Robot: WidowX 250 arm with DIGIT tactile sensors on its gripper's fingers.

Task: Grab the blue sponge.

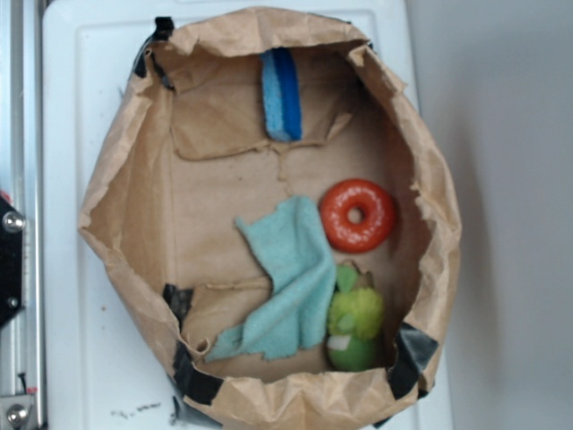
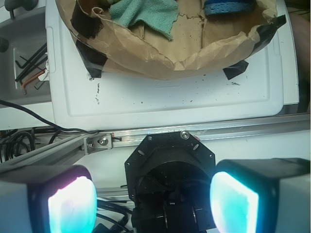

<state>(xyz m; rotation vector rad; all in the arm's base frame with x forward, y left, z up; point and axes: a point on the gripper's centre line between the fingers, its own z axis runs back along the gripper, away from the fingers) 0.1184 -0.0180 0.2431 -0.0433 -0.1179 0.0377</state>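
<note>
So the gripper (image 2: 150, 199) was sitting with its jaws spread wide, nothing between them. In the wrist view you could see both fingertip pads (image 2: 72, 206) glowing cyan at the bottom corners, with the black round robot base (image 2: 170, 179) showing through the gap. It wasn't over the bag at all, it hung back over the aluminium rail (image 2: 194, 135) at the edge of the white tray (image 2: 170, 94). The exterior view didn't catch the gripper at all.

Past the rail was the tray, and on it the brown paper bag (image 1: 116, 179), rolled down into a sort of open bowl with bits of black tape (image 1: 412, 358) on the rim.

The blue sponge (image 1: 281, 94) was inside the bag, up at the top edge in the exterior view, leaning against the bag's inner wall with the light blue layer on the left and the darker blue on the right. In the wrist view only a sliver of it showed at the top right, well away from the fingers.

Other stuff in the bag: a red ring (image 1: 358, 215) near the right wall, a light teal cloth (image 1: 286, 278) crumpled in the middle just beside the ring, and a green plush toy (image 1: 354, 327) touching the cloth's right edge, right below the ring. Some Allen keys (image 2: 29, 68) lay off to the left of the tray.
</note>
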